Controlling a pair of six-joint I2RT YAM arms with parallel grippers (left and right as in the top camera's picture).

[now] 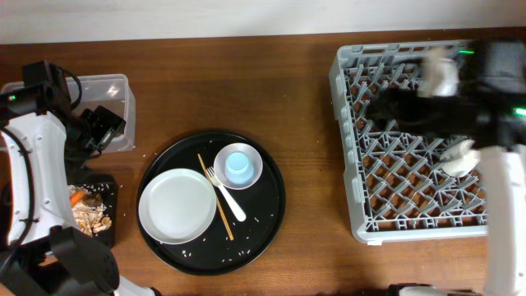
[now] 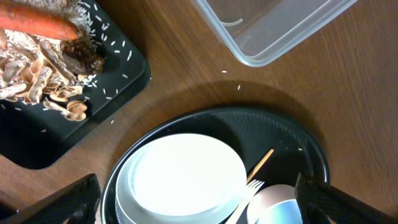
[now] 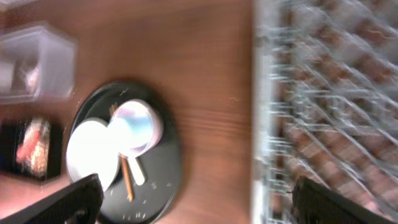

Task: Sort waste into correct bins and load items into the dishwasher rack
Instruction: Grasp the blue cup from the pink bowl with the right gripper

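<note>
Left claw (image 2: 199, 205) and right claw (image 3: 199, 199) are apart, empty; the plate (image 2: 186, 177) lies to one side of the left claw, and reaching for the blue cup with the right claw seems next.

Your desk (image 1: 304, 123) is brown wood with a fine grain and a soft sheen. The round tray (image 1: 246, 238) at lower centre of the overhead view is black and matt, and looks finely textured in the left wrist view. On it, the plate (image 1: 177, 205) and bowl (image 1: 255, 168) are white, smooth and glossy. The chopsticks (image 1: 215, 197) are bare pale wood, and the fork (image 1: 228, 196) is white and looks like plastic. At upper left you have the tub (image 1: 111, 90), clear glossy plastic, and below it the bin (image 2: 118, 87), matt black plastic. Inside the bin, the carrot (image 2: 37, 25) looks smooth and the scraps (image 2: 31, 68) rough and flaky. At right, the rack (image 1: 403, 181) is matt grey plastic.
</note>
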